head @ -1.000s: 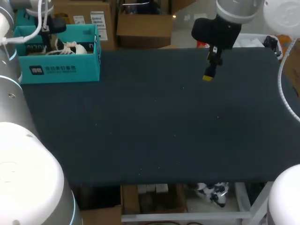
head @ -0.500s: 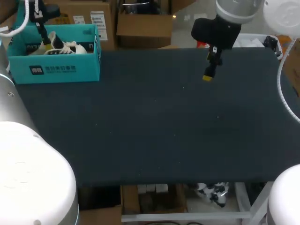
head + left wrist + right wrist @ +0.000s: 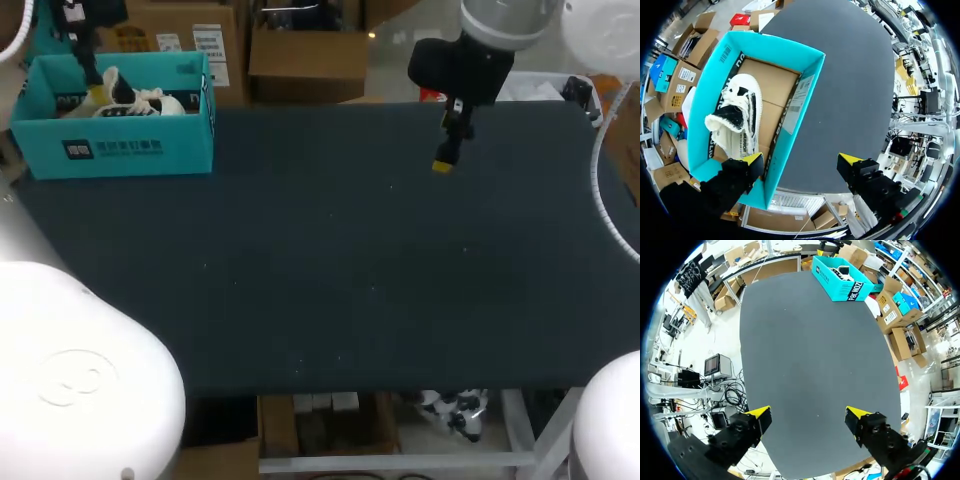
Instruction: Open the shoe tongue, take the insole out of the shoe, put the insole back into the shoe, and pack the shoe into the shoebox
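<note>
A teal shoebox [image 3: 120, 148] stands at the table's far left corner. The white and black shoe [image 3: 140, 101] lies inside it, tongue pulled wide. My left gripper [image 3: 95, 90] hangs open above the box's left end and touches nothing. In the left wrist view the shoe [image 3: 737, 117] lies ahead of that gripper [image 3: 802, 160], one finger over the shoebox [image 3: 790, 62] and the other over the table. My right gripper [image 3: 445, 160] hovers open and empty above the far middle of the table. From the right wrist, its gripper [image 3: 808, 413] is far from the shoebox [image 3: 842, 285].
The black table [image 3: 330, 270] stretches from the shoebox to the right edge, its front edge low in the head view. My white arm links fill the head view's lower left and lower right corners.
My left gripper has opened, let go of the shoe and risen out of the box. The left arm has swung outward to the left. The right arm has not moved.
</note>
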